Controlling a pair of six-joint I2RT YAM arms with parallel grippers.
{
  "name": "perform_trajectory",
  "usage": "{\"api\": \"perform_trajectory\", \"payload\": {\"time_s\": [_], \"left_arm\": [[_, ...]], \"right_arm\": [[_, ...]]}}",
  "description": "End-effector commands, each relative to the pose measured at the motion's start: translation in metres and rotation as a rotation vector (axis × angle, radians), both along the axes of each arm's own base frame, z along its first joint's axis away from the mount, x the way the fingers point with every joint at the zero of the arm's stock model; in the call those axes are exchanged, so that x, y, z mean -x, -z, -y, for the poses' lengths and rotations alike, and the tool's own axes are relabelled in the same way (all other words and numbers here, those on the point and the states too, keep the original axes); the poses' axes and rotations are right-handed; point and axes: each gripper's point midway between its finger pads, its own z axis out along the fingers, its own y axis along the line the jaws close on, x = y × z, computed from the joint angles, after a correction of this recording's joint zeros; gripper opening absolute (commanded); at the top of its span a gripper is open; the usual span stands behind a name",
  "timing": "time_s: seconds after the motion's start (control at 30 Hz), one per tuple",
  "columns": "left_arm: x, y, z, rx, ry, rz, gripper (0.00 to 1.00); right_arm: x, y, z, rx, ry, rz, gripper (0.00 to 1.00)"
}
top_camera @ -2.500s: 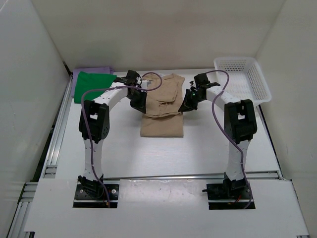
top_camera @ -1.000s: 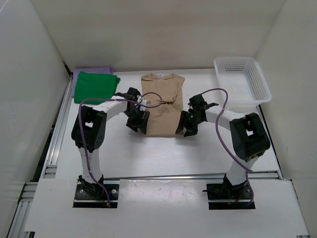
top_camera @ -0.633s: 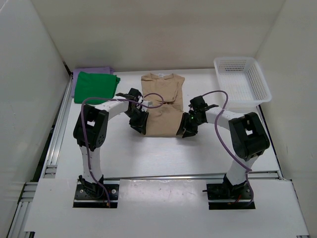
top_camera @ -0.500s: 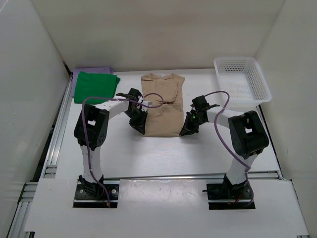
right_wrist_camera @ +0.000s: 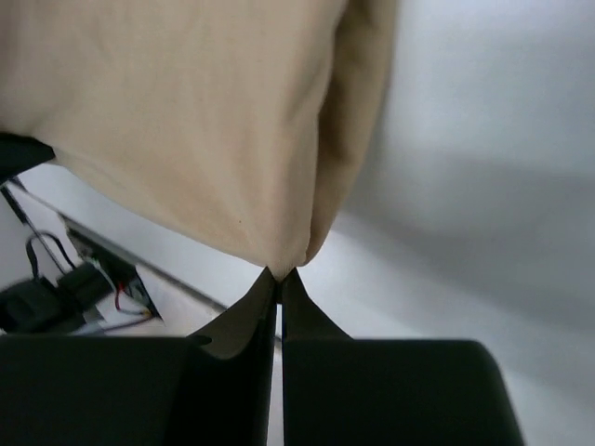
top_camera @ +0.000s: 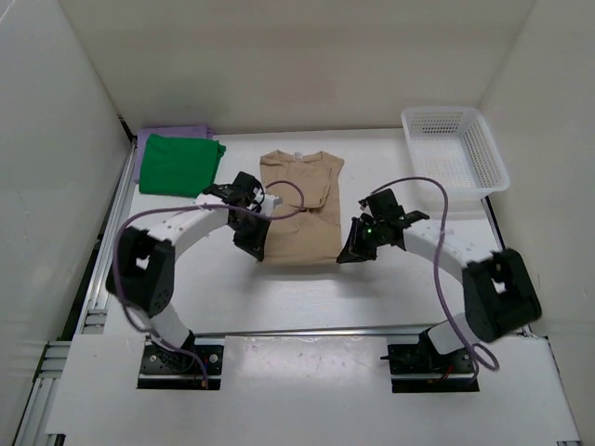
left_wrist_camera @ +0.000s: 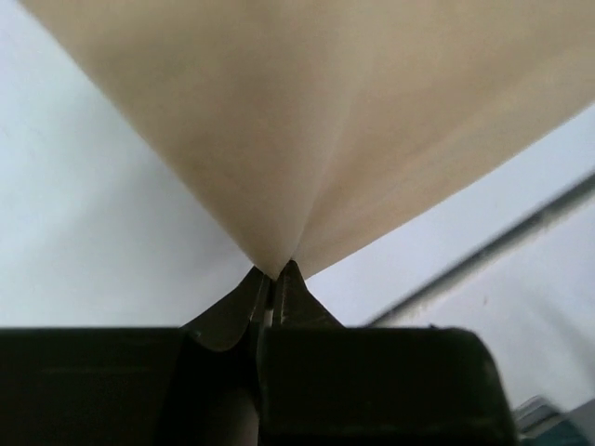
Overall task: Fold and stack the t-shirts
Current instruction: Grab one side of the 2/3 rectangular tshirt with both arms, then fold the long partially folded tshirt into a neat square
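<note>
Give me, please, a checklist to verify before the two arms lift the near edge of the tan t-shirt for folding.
1. Left end effector shut on a near corner of the tan t-shirt: ok.
2. Right end effector shut on the other near corner: ok.
3. All cloth layers caught in each grip: cannot tell.
4. Green t-shirt folded on the lavender t-shirt, apart from the tan one: ok.
5. White mesh basket apart, at the far right: ok.
6. Left arm's purple cable free of the cloth: cannot tell; it loops over the shirt.
</note>
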Motion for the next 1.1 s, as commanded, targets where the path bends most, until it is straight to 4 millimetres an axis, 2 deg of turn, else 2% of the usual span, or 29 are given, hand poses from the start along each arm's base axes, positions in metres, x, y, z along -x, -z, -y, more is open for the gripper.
{"api": "perform_trajectory", "payload": {"time_s": [0.0,0.03,0.07,0.1,0.13,0.2,0.27,0.3,0.37,0.4,0.53,0.57,0.63,0.7,0.73,0.77,0.87,0.9,0.93,0.97,1.0,1.03,1.07], "left_arm": [[0.049,-0.035,-0.009,-0.078,0.091,0.057,0.10],[0.059,-0.040,-0.011,-0.094,0.112,0.052,0.10],[0.080,-0.043,-0.020,-0.130,0.131,-0.009,0.10],[0.089,-0.046,-0.025,-0.151,0.144,-0.023,0.10],[0.099,-0.054,-0.029,-0.166,0.163,-0.011,0.10],[0.110,-0.067,-0.040,-0.191,0.163,-0.030,0.10],[0.122,-0.080,-0.044,-0.178,0.168,-0.050,0.10],[0.133,-0.087,-0.046,-0.171,0.173,-0.085,0.10],[0.143,-0.096,-0.048,-0.143,0.177,-0.088,0.10],[0.146,-0.097,-0.050,-0.138,0.177,-0.080,0.10],[0.146,-0.105,-0.054,-0.124,0.171,-0.022,0.10],[0.144,-0.110,-0.051,-0.106,0.172,-0.010,0.10],[0.139,-0.114,-0.046,-0.079,0.157,-0.021,0.10],[0.125,-0.122,-0.043,-0.048,0.111,-0.026,0.10],[0.120,-0.125,-0.041,-0.036,0.098,-0.027,0.10],[0.108,-0.129,-0.042,-0.030,0.066,-0.017,0.10],[0.092,-0.134,-0.042,-0.007,0.017,-0.023,0.10],[0.081,-0.134,-0.044,-0.002,-0.017,-0.036,0.10],[0.076,-0.133,-0.044,0.002,-0.031,-0.048,0.10],[0.072,-0.132,-0.043,0.009,-0.042,-0.062,0.10],[0.059,-0.129,-0.044,0.007,-0.064,-0.069,0.10],[0.056,-0.127,-0.041,0.013,-0.062,-0.083,0.10],[0.046,-0.126,-0.040,0.017,-0.074,-0.074,0.10]], "right_arm": [[0.050,-0.010,0.009,0.063,-0.044,-0.015,0.00],[0.060,-0.012,0.010,0.067,-0.049,-0.016,0.00],[0.073,-0.014,0.011,0.067,-0.040,-0.043,0.00],[0.085,-0.023,0.007,0.051,-0.061,-0.015,0.00],[0.096,-0.021,0.010,0.063,-0.061,-0.021,0.00],[0.119,-0.032,0.008,0.054,-0.066,-0.025,0.00],[0.131,-0.038,0.009,0.061,-0.063,-0.018,0.00],[0.147,-0.044,0.006,0.044,-0.079,-0.033,0.00],[0.155,-0.061,-0.001,0.018,-0.095,-0.018,0.00],[0.167,-0.064,0.000,0.035,-0.109,-0.033,0.00],[0.170,-0.093,-0.003,0.032,-0.119,0.002,0.00],[0.165,-0.103,-0.007,0.015,-0.110,0.029,0.00],[0.156,-0.107,-0.007,0.032,-0.114,0.058,0.00],[0.139,-0.115,-0.010,0.037,-0.094,0.070,0.00],[0.130,-0.112,-0.008,0.055,-0.100,0.061,0.00],[0.121,-0.120,-0.010,0.044,-0.096,0.076,0.00],[0.094,-0.116,-0.004,0.066,-0.076,0.072,0.00],[0.086,-0.123,-0.008,0.040,-0.086,0.080,0.00],[0.074,-0.115,-0.006,0.061,-0.092,0.066,0.00],[0.066,-0.114,-0.006,0.063,-0.096,0.064,0.00],[0.057,-0.119,-0.008,0.057,-0.097,0.075,0.00],[0.043,-0.112,-0.006,0.074,-0.078,0.064,0.00],[0.037,-0.110,-0.005,0.076,-0.085,0.063,0.00]]}}
